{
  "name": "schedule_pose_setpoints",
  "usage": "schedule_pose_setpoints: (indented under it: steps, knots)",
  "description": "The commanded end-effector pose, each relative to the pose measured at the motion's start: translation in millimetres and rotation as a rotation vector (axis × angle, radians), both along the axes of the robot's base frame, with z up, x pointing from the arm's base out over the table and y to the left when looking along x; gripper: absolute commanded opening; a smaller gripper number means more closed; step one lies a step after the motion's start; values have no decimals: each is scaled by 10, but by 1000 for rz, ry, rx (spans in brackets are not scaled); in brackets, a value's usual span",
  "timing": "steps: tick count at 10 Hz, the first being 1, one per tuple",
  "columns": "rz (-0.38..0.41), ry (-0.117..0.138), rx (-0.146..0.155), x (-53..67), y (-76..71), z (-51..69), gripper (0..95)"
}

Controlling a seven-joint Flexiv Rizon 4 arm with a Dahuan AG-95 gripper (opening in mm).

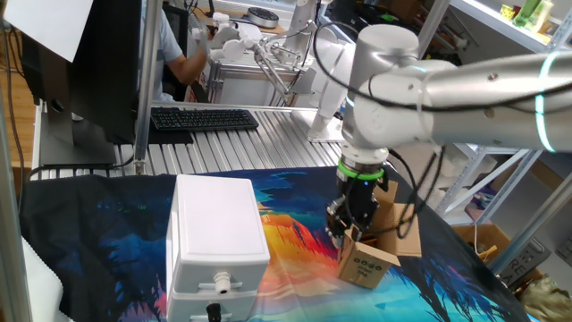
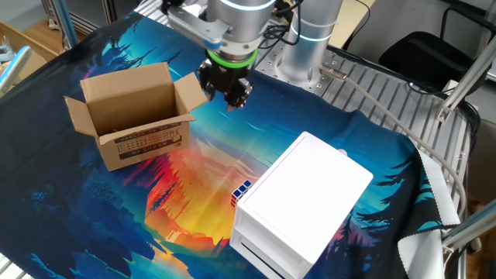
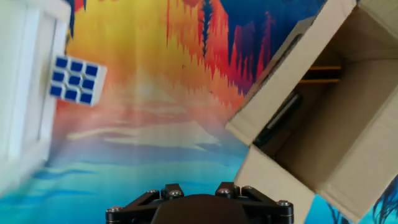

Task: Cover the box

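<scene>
The small brown cardboard box (image 2: 132, 116) stands open on the colourful cloth, its flaps spread outward and black printed marks on its front side. It also shows in one fixed view (image 1: 366, 261) and at the right of the hand view (image 3: 323, 124), where its inside is visible. My gripper (image 2: 230, 94) hovers just right of the box's right flap (image 2: 190, 89), close to its edge, with the fingers partly open and nothing held. In one fixed view the gripper (image 1: 347, 225) is directly above the box's near corner.
A large white plastic case (image 2: 302, 201) stands on the cloth to the right of the box and also shows in one fixed view (image 1: 214, 233). A blue and white cube (image 2: 240, 191) lies against the case. A keyboard (image 1: 204, 118) lies beyond the cloth.
</scene>
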State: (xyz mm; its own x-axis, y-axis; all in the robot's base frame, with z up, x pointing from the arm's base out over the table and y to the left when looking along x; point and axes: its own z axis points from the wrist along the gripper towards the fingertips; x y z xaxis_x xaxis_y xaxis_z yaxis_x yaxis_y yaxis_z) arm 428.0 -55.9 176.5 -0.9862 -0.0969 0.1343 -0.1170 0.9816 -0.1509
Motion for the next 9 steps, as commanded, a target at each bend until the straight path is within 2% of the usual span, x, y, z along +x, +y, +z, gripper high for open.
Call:
schedule_pose_setpoints:
  steps: [1,3,5,7,9]
  knots:
    - [37,0,6,-33,-169,-49,380]
    - [80,-10,-12,-33,-295,-55,380]
    - [130,-19,-45,-26,-390,-53,380]
    - [132,-28,-42,-33,-446,-83,380]
    - [137,-53,-48,-101,-546,-180,380]
